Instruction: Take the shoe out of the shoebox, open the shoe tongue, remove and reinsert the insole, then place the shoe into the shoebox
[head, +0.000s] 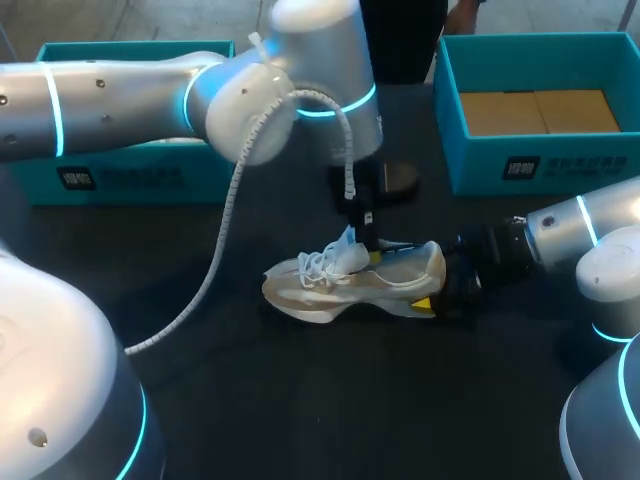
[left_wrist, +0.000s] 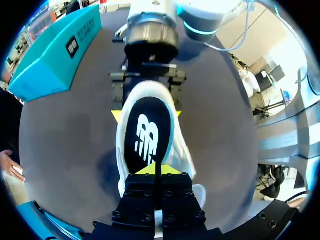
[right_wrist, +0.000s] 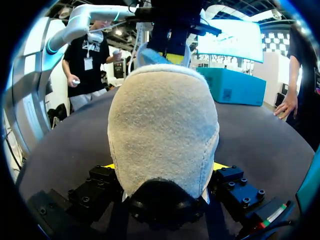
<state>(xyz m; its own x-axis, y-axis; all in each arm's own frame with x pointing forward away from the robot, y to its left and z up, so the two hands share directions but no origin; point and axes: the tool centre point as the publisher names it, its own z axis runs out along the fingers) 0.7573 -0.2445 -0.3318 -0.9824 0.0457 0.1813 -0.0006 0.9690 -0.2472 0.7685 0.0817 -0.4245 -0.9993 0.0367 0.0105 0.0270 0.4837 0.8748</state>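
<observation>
1. Centre of the head view: the shoe (head: 350, 285) is on its sole on the dark table (head: 300, 410), toe toward the left of the frame and outside both boxes.
2. The left gripper (left_wrist: 156, 170) comes down from above with its fingers pressed together on the tongue (head: 346, 250), pinching it. Only a sliver of yellow shows there.
3. The right gripper (head: 440, 292) is at the heel, one finger on each side and both against it, so it is clamped on the shoe. The heel hides most of its tips.
4. Looking into the shoe's mouth, the black insole (left_wrist: 146, 135) sits inside. Its front end disappears under the left gripper's fingers.
5. Upper right, the open teal shoebox (head: 540, 165) is cut off by the frame edge and has brown cardboard on its floor.
6. Upper left, a second teal box (head: 130, 178) is largely covered by the left arm (head: 130, 95).
</observation>
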